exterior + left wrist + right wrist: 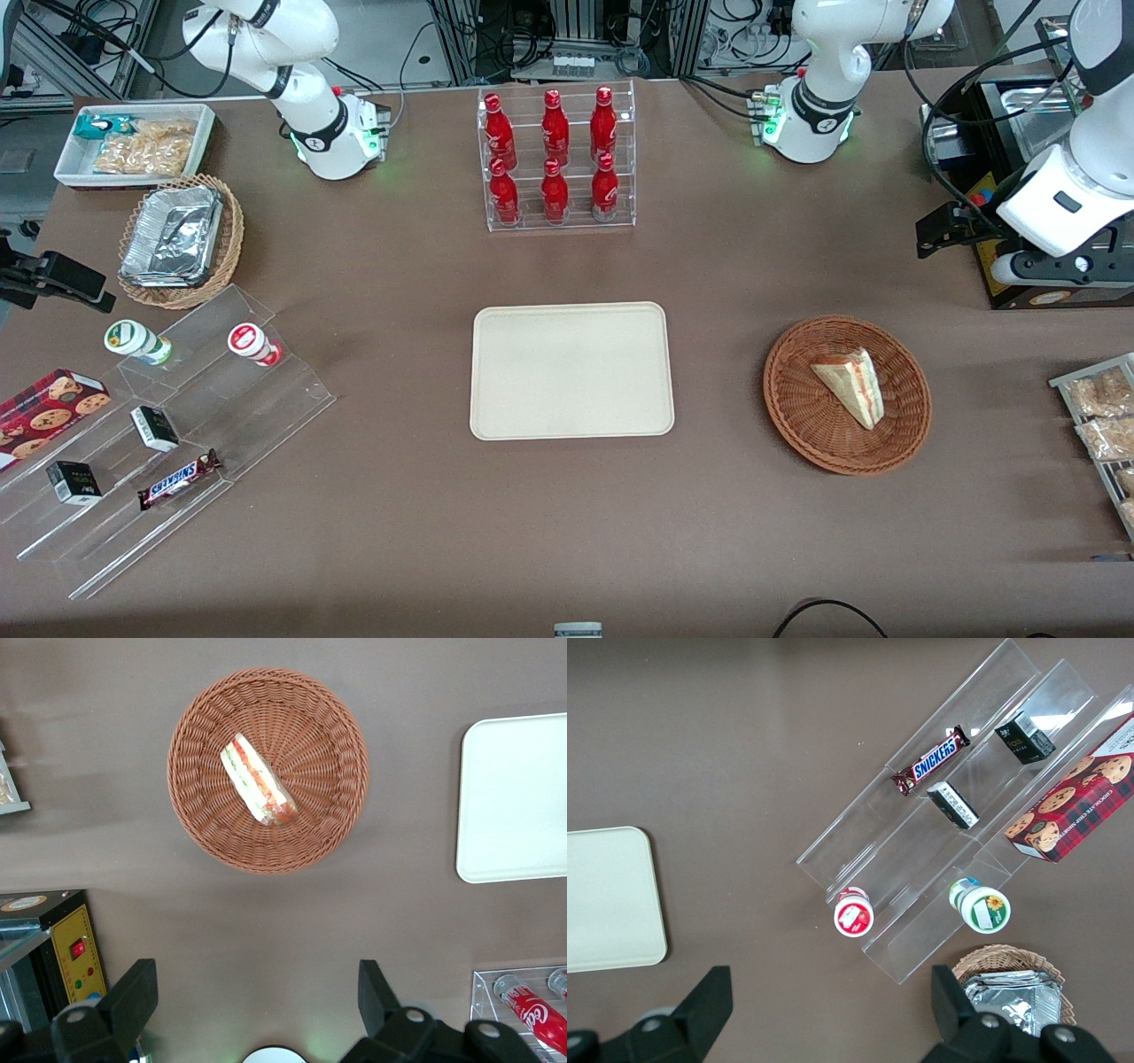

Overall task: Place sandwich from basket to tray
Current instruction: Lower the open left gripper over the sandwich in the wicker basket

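The sandwich (852,383), a pale triangular wedge with red and green filling, lies in the round reddish-brown basket (797,425) toward the working arm's end of the table. The beige tray (571,370) sits bare at the table's middle, beside the basket. My left gripper (943,232) hangs high over the table, farther from the front camera than the basket. In the left wrist view the gripper (257,983) is open with nothing between its fingers (135,992), well apart from the sandwich (257,780) in the basket (204,735). A corner of the tray (514,797) also shows there.
A clear rack of red bottles (556,159) stands farther from the front camera than the tray. A black appliance (1045,266) and a rack of snack bags (1099,416) flank the basket. Acrylic steps with snacks (177,425), a foil-filled basket (177,239) and a white bin (133,146) lie toward the parked arm's end.
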### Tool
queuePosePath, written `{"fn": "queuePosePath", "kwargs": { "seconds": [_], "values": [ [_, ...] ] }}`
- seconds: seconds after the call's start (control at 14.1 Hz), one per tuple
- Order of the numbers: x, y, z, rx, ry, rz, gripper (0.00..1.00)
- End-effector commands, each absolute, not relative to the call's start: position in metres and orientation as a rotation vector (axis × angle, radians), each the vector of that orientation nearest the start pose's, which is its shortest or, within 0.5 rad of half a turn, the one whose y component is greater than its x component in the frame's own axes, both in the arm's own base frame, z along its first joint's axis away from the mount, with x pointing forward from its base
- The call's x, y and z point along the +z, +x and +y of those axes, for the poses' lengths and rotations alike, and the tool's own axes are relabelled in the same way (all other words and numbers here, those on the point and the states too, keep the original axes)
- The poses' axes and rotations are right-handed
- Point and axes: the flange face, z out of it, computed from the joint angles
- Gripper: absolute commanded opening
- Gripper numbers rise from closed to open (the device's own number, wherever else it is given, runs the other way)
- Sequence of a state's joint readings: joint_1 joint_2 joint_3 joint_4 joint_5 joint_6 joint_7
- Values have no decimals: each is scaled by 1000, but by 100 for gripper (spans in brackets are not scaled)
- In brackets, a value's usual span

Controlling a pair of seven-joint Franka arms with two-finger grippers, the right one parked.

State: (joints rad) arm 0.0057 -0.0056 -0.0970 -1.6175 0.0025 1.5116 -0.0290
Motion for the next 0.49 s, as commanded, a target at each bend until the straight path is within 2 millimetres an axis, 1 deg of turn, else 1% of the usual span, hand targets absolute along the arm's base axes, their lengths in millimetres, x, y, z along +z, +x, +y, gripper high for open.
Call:
{"fn": "queuePosePath", "kwargs": {
  "seconds": [0.0, 0.14, 0.28, 0.42],
  "values": [
    [599, 543, -50, 152, -3135, 125, 100],
    [591, 545, -53, 176, -3133, 132, 100],
    [575, 552, -54, 219, -3131, 135, 100],
    [545, 561, -52, 260, -3127, 130, 100]
  ]
}}
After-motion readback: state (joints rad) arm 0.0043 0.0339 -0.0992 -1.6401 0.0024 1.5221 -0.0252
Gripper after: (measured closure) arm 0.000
